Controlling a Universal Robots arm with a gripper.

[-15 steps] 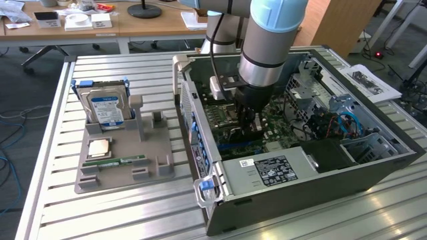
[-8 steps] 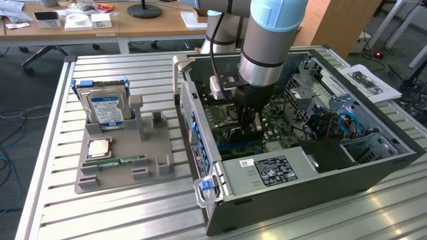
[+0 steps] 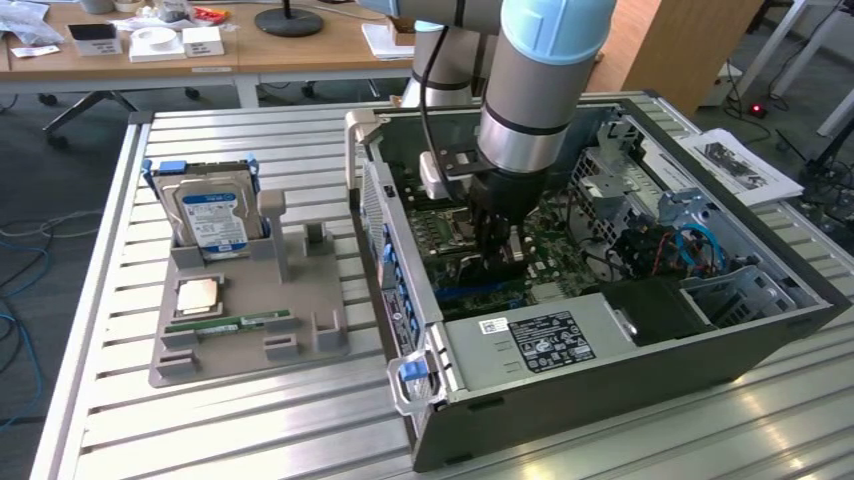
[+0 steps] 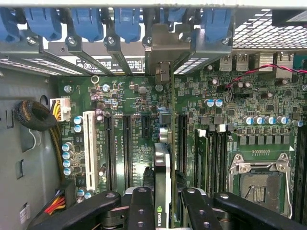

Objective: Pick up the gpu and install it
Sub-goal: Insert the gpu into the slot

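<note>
My gripper is down inside the open computer case, just over the green motherboard. It is shut on the gpu, which the wrist view shows edge-on, standing upright between the two black fingers. The card runs in line with the long black expansion slots, and its silver end bracket sits against the case's rear slot openings. I cannot tell whether its lower edge is in a slot. In the exterior view only a pale sliver of the gpu shows between the fingers.
A grey parts holder on the slatted table carries a hard drive with a blue label, a processor and a green memory stick. Inside the case are the power supply, an open processor socket, blue bracket clips and cable bundles.
</note>
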